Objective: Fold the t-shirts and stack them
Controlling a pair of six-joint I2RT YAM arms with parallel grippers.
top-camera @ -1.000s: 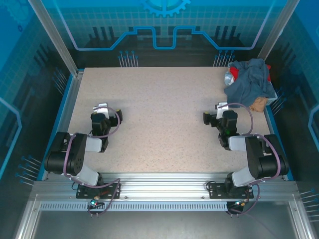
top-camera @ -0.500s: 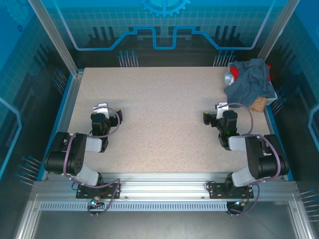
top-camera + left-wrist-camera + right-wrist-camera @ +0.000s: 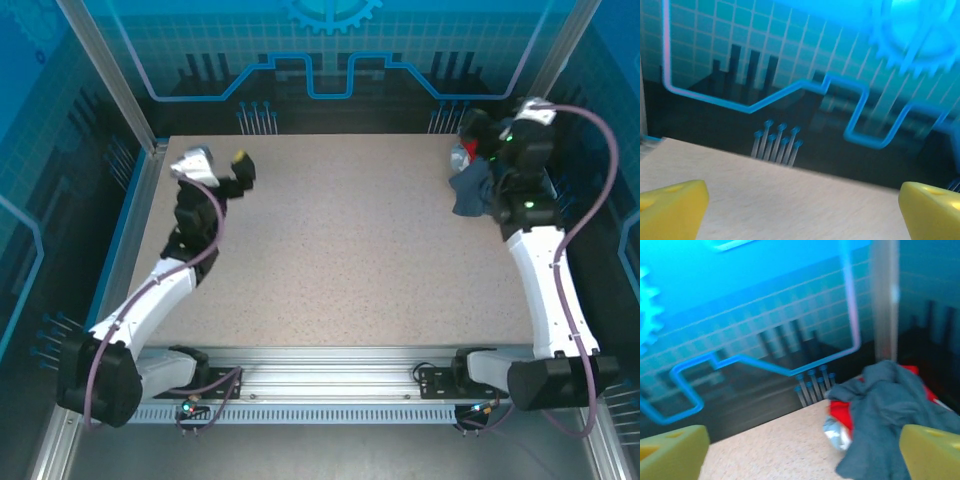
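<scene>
Lying in a loose heap at the far right corner of the tabletop point(image 3: 330, 250), the t-shirts point(image 3: 468, 190) are crumpled together and not folded; the slate-blue shirt point(image 3: 887, 400) is on top and hangs down toward the near side; the red shirt point(image 3: 840, 416) shows under it at the left and again behind it; a small shiny grey thing point(image 3: 835, 436) touches the red cloth, and I cannot tell what it is. The right gripper point(image 3: 802, 455) is above the tabletop just beside the heap, on its left side, and points toward the blue back wall point(image 3: 740, 315); its yellow-tipped jaws are spread wide and grasp nothing; from overhead the right arm point(image 3: 545, 280) reaches along the right edge and covers a part of the heap. The left gripper point(image 3: 800, 215) is well apart from the shirts, near the far left corner; its jaws are also spread wide, with only bare tabletop between them.
</scene>
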